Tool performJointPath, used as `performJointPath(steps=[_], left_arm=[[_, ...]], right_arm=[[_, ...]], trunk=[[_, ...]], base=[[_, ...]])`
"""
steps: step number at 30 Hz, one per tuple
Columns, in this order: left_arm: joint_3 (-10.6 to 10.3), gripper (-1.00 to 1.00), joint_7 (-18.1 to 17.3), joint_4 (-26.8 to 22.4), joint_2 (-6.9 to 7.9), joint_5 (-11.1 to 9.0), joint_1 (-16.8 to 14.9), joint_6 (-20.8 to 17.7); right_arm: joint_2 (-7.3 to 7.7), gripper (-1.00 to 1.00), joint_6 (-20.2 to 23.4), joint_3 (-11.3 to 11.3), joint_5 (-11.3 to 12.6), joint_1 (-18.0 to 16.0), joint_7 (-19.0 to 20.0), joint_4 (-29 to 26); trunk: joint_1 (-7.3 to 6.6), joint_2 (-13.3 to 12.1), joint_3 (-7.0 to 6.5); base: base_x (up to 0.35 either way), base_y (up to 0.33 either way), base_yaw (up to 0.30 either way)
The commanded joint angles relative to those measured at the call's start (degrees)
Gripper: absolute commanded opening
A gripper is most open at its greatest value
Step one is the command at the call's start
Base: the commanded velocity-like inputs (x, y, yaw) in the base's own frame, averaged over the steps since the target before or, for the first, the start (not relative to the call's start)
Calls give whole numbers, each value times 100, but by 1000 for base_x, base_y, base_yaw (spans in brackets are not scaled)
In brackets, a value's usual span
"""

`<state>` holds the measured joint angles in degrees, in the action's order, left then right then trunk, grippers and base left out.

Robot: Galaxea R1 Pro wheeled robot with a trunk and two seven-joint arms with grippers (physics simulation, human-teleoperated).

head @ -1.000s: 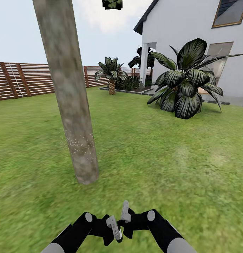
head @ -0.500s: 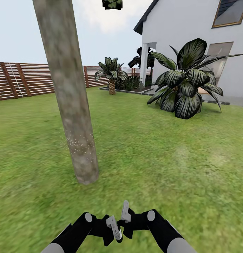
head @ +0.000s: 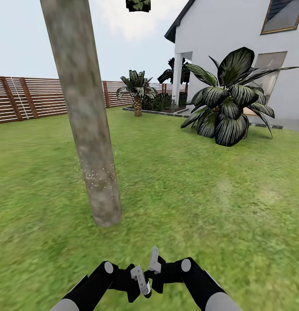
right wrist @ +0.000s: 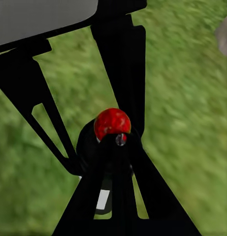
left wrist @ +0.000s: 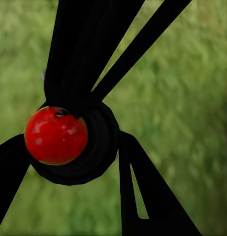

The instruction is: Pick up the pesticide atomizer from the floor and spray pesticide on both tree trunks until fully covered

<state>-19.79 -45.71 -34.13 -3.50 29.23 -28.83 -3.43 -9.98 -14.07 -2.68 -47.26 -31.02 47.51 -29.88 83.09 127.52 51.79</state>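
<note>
Scene unchanged since earlier frame: right hand (right wrist: 111, 162) grips pesticide atomizer (right wrist: 112, 124); left hand (head: 134, 280) state unclear.

No legible text anywhere.

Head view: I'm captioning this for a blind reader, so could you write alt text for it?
A thick pale tree trunk, dusted low down with whitish pesticide specks, rises from a green lawn. Below, the robot's two black arms meet, grippers close together. Behind stand a slat fence, a striped broad-leaf plant and a white house.
</note>
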Motion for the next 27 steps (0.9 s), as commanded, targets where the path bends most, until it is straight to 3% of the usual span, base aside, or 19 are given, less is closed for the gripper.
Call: performJointPath(steps=[1,7,12,24,25,27], left_arm=[[2,-100,-26,-16,-2,-14,-4,-36],[2,-100,-26,-13,2,-14,-2,-31],[33,-100,-11,35,143,15,0,-13],[35,-100,0,175,1261,47,31,-9],[36,-100,0,175,1369,45,37,-7],[40,-100,0,178,1507,47,45,-3]], right_arm=[[-2,-100,-34,4,-64,-1,4,-7],[-2,-100,-34,4,-64,-1,4,-9],[-2,-100,-34,4,-64,-1,5,-9],[-2,-100,-39,4,-64,-1,10,0],[-2,100,-41,4,-64,-1,11,2],[-2,100,-42,4,-64,-1,12,15]], trunk=[[-1,2,6],[-1,2,6],[-1,2,6],[-1,2,6],[-1,2,6],[-1,2,6]], base=[[0,0,0],[0,0,0],[0,0,0],[0,0,0],[0,0,0],[0,0,0]])
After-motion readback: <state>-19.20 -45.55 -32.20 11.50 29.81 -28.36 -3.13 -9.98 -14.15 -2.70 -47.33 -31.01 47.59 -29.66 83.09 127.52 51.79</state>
